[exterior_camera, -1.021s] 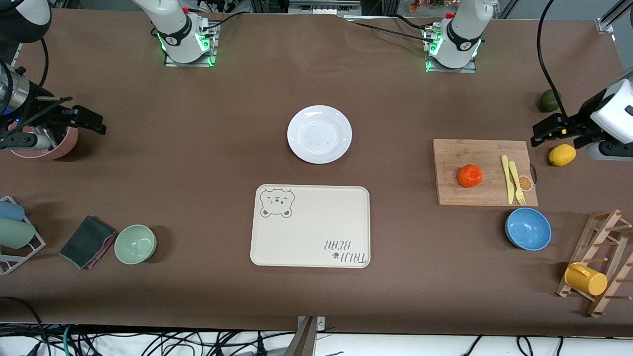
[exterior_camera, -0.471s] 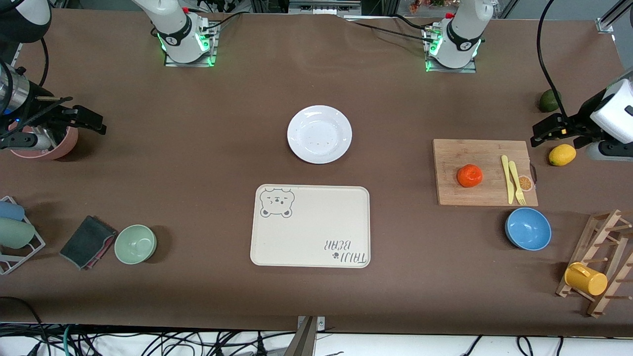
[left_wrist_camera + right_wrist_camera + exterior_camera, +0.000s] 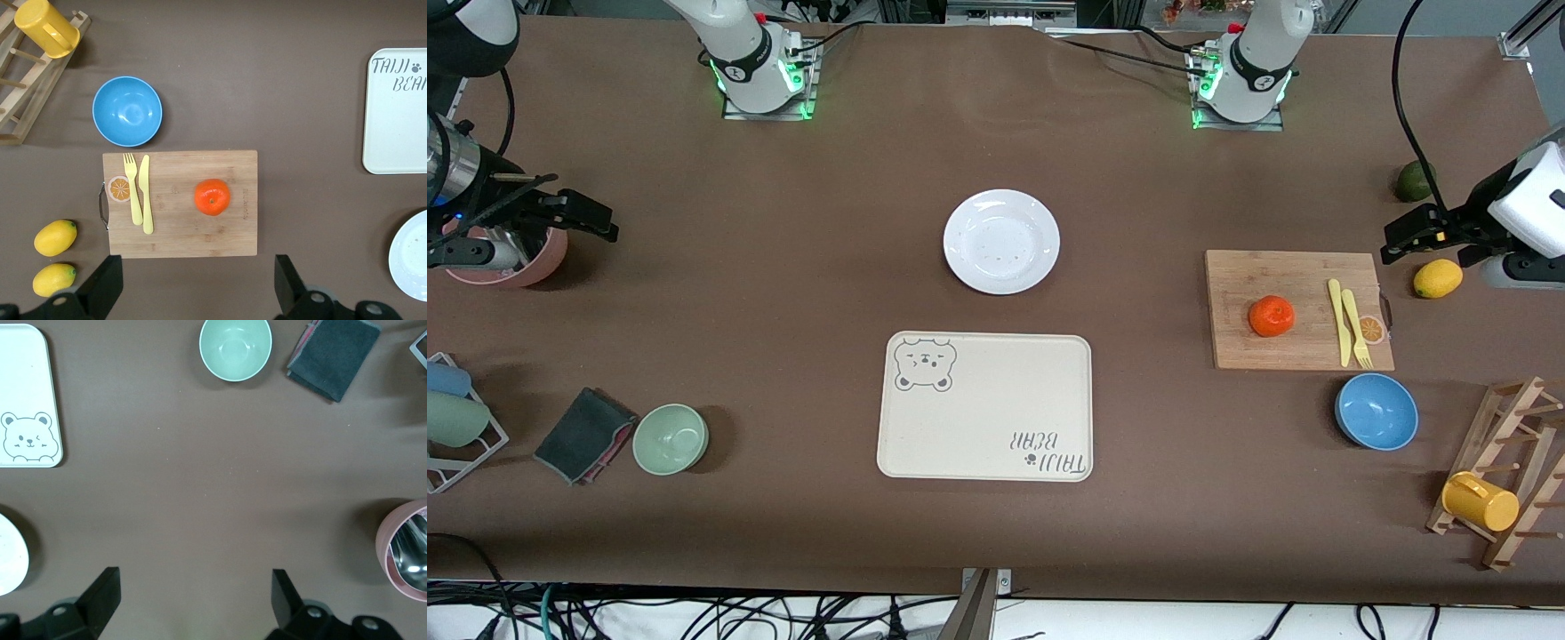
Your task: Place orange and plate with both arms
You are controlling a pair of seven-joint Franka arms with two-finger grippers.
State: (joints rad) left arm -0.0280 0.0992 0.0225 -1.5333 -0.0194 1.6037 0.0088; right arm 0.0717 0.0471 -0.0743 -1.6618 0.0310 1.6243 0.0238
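Both arms wait high at the worktop's two ends, nothing yet grasped. My left gripper (image 3: 1405, 240) hangs with jaws spread wide and empty over the left arm's end, near a yellow lemon (image 3: 1438, 278). My right gripper (image 3: 583, 216), likewise spread and empty, hangs beside a pink bowl (image 3: 511, 262) at the right arm's end.

The orange (image 3: 1272, 316), round and dimpled, sits on a bamboo cutting board (image 3: 1263, 351) toward the left arm's end. The plate (image 3: 1001, 241), glossy white and wide-rimmed, lies mid-table, with a matte cream tray (image 3: 983, 407) toward the front edge.

I would straddle the orange's widest girth, since it may roll; the plate's thin, slick rim needs an edge pinch.
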